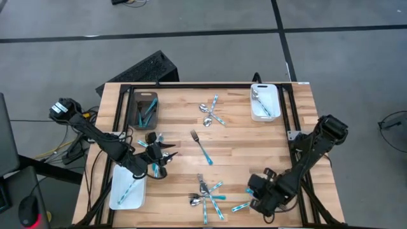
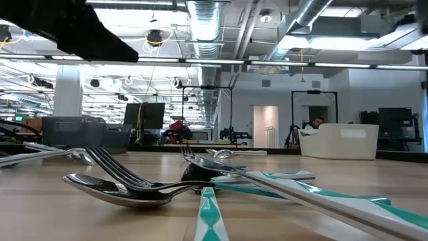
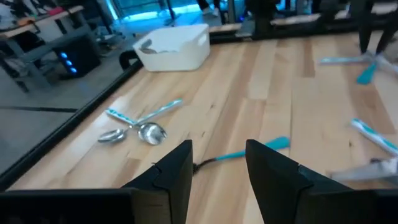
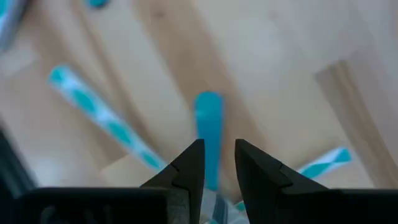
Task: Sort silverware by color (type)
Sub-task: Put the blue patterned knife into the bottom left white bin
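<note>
The silverware is spread over the wooden table: spoons at the far middle, a lone fork in the centre, and a pile at the near edge. My left gripper is open at the table's left and holds nothing. In its wrist view a teal-handled fork lies beyond the fingertips. My right gripper points steeply down at the near right, beside a teal-handled piece. In its wrist view a narrow gap shows between the fingers, with a teal handle running through it. My right gripper comes from above with one finger on each side of the teal handle, which runs along the gap. The view is blurred, so I cannot tell whether the fingers touch it.
A dark grey tray with teal-handled pieces stands at the far left. One white tray at the far right holds a spoon, another at the near left holds a teal-handled piece. More silverware lies by my left gripper. A black frame lines the far edge.
</note>
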Controlling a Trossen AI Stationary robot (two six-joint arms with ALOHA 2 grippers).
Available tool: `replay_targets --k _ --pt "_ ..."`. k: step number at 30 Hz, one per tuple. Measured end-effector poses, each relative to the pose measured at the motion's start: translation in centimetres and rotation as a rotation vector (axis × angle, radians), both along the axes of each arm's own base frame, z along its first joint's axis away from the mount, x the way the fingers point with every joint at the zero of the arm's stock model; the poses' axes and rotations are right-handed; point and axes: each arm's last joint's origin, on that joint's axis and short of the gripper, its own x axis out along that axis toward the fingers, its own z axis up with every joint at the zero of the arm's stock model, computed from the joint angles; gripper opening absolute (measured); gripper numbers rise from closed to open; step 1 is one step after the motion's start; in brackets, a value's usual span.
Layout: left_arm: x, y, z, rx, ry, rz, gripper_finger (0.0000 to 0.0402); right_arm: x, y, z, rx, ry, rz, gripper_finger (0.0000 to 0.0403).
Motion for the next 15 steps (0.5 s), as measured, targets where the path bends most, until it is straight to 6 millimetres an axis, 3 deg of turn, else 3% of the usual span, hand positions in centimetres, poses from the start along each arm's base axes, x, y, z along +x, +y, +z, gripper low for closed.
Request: replay_targets --k 8,15 --pt "-0.3 0.0 -0.7 0.008 0.096 -0.072 0.0137 -0.1 1.7 0.4 0.063 -0.081 0.118 0.0123" --pt "-0.4 0.2 -0.7 0.005 0.072 -0.003 0.0137 -1.6 0.4 0.0 0.041 0.146 -0.045 0.0178"
